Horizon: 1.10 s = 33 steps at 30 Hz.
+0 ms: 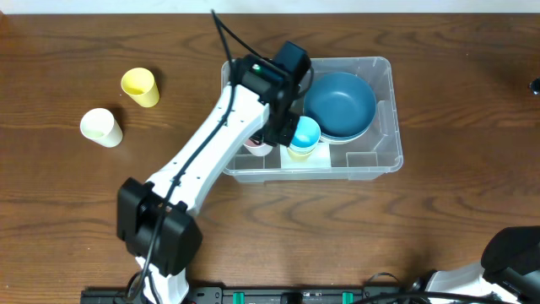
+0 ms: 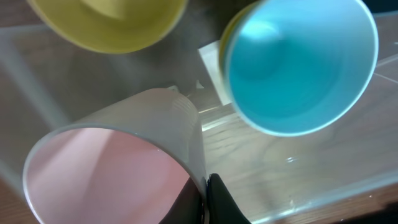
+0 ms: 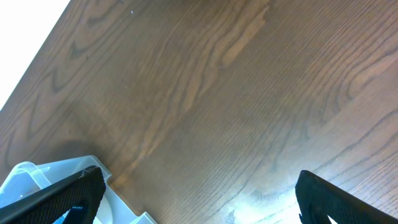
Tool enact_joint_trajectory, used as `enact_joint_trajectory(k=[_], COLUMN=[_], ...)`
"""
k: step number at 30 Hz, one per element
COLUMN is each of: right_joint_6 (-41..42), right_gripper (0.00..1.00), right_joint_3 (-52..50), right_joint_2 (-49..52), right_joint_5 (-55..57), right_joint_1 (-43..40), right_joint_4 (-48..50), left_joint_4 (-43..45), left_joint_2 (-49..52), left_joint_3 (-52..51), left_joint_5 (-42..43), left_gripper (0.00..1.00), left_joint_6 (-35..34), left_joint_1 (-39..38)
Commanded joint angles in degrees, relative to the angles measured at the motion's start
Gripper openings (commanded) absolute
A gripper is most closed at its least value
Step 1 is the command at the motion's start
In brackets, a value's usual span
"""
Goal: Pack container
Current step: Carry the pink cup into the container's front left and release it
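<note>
The clear plastic container (image 1: 381,160) stands at the table's centre. Inside it are a blue bowl (image 1: 339,103) and a light blue cup (image 1: 304,133) nested in a yellow one. My left gripper (image 1: 268,135) reaches into the container's left part. In the left wrist view it (image 2: 205,200) is shut on the rim of a cup (image 2: 118,174) that is pink inside and white outside. That cup sits low over the container floor, next to the blue cup (image 2: 298,62). My right gripper (image 3: 199,193) is open and empty over bare table, with a container corner (image 3: 31,177) at its left.
A yellow cup (image 1: 140,87) and a cream cup (image 1: 101,127) lie on the table to the left of the container. Another yellow rim (image 2: 106,22) shows in the container beside the pink cup. The right arm's body (image 1: 515,253) is at the front right.
</note>
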Motion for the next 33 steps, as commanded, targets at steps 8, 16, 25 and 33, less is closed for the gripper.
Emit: enact_joint_trajectory(k=[8,16,25,33], right_joint_6=[-0.83,-0.83,-0.83,-0.83], right_gripper=[0.99,0.99,0.99,0.99], right_joint_3=[0.66,0.66,0.66,0.66], right_joint_2=[0.35,0.35,0.35,0.35], right_joint_5=[-0.02,-0.02,-0.02,-0.02], right_joint_1=[-0.20,-0.20,-0.20,-0.20], right_joint_4=[-0.02,-0.04,-0.02,-0.04], left_joint_4=[4.11,6.47,6.67,10.64], left_joint_2=[2.10,2.21,2.21,2.21], left_joint_3=[-0.22,-0.22,-4.59,-10.45], left_joint_5=[-4.68,-7.45,-9.11,-9.05], left_gripper=[0.06,0.06,0.06,0.06], left_joint_6=[-10.75,-21.11,-27.34,-28.44], left_joint_1=[-0.61,-0.35,-0.35,-0.35])
